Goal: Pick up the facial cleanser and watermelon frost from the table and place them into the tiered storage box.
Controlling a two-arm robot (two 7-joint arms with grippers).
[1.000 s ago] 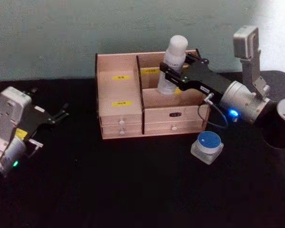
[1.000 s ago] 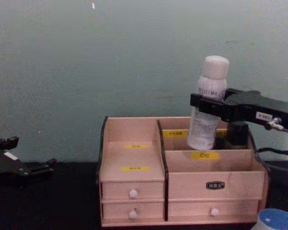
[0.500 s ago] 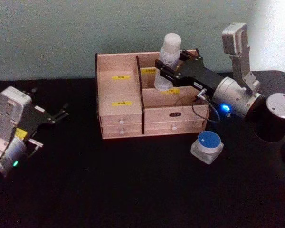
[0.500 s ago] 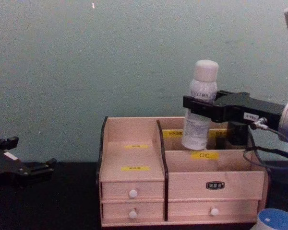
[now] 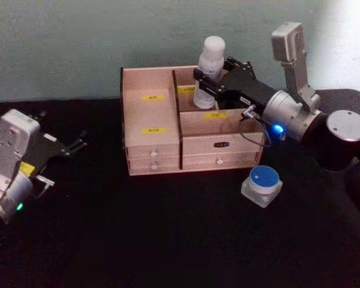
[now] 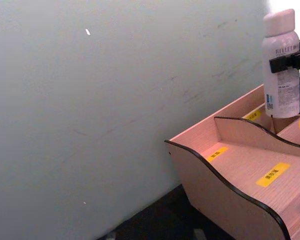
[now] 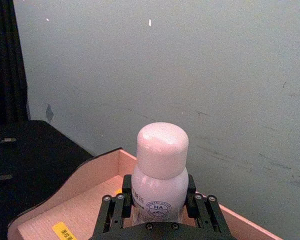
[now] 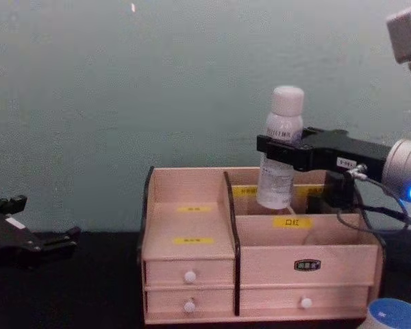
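Note:
My right gripper (image 5: 206, 82) is shut on a white bottle with a white cap (image 5: 209, 72), which I take for the facial cleanser. It holds the bottle upright over the back right compartment of the tiered storage box (image 5: 150, 129). In the chest view the bottle (image 8: 279, 154) has its base just inside the box's (image 8: 192, 219) rear section. The right wrist view shows the fingers (image 7: 119, 210) clamped around the bottle's (image 7: 160, 170) body. A small clear jar with a blue lid (image 5: 262, 185), apparently the watermelon frost, stands on the table in front of the box's right corner.
My left gripper (image 5: 78, 143) rests open at the far left of the black table (image 5: 168, 240), well apart from the box. A pale green wall stands close behind the box. The box's drawers with white knobs (image 8: 190, 277) face me.
The right gripper has carried the bottle leftward and farther back, over the box's rear compartment. The left arm and the blue-lidded jar have stayed still.

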